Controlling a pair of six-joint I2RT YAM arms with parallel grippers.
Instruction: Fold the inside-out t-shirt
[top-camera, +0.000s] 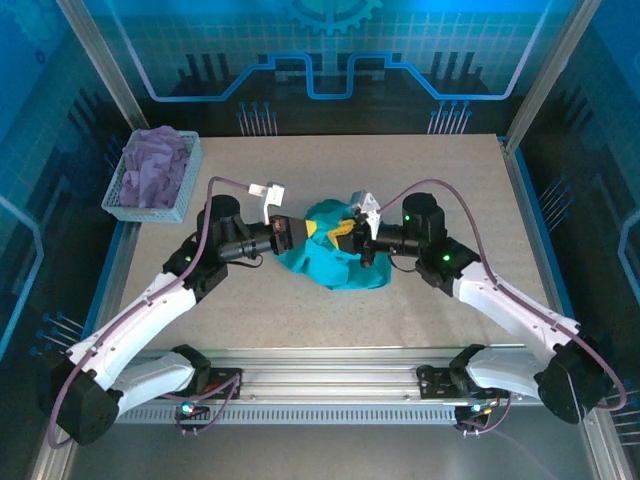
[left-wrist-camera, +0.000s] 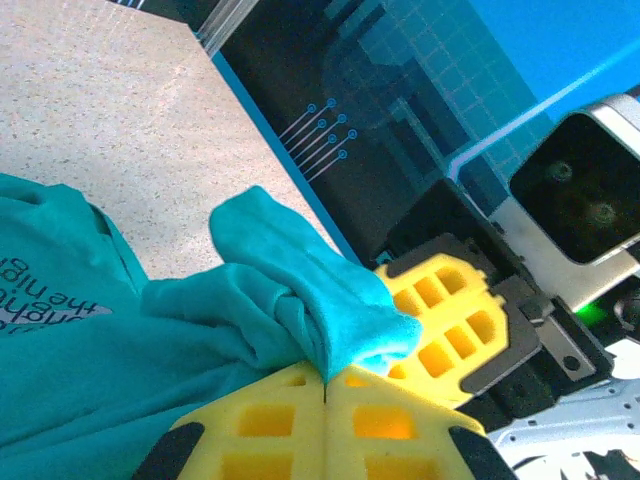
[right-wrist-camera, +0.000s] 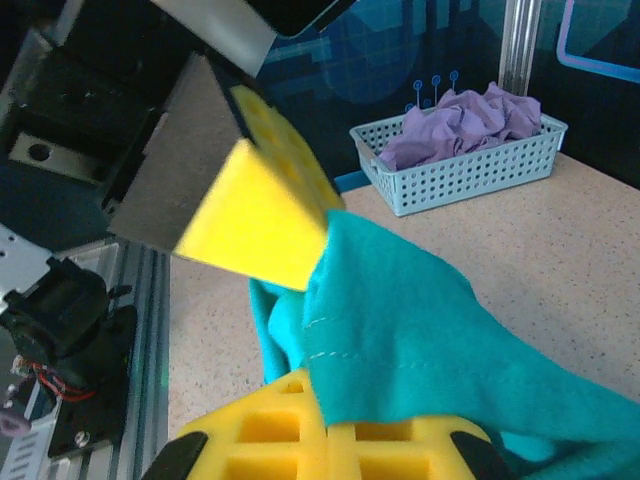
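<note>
Two grippers meet nearly tip to tip over the inside-out t-shirt (top-camera: 350, 268), which hangs in a teal bunch from them above the table (top-camera: 470, 190), well apart from the blue basket (top-camera: 118, 208) and out toward the middle of the surface. The left gripper (left-wrist-camera: 325, 378), on the basket side of the shirt, has its yellow fingers pressed together on a fold of teal cloth that rises from the seam between them. The right gripper (right-wrist-camera: 322, 415), on the side away from the basket, pinches a stitched hem in the same manner, and the cloth is held high above the table between the two. Holding neighbouring points of one edge this closely probably serves to secure a shared section of hem, so that drawing the grippers apart, one toward the basket and one away from it, would stretch the garment open. Dark lettering (left-wrist-camera: 50, 290) on the cloth near the left gripper reads faintly, which fits a shirt turned inside out. Since the shirt is crumpled rather than flat, folding proper appears not yet begun. A lavender garment (top-camera: 155, 165) fills the basket, clear of both arms.
</note>
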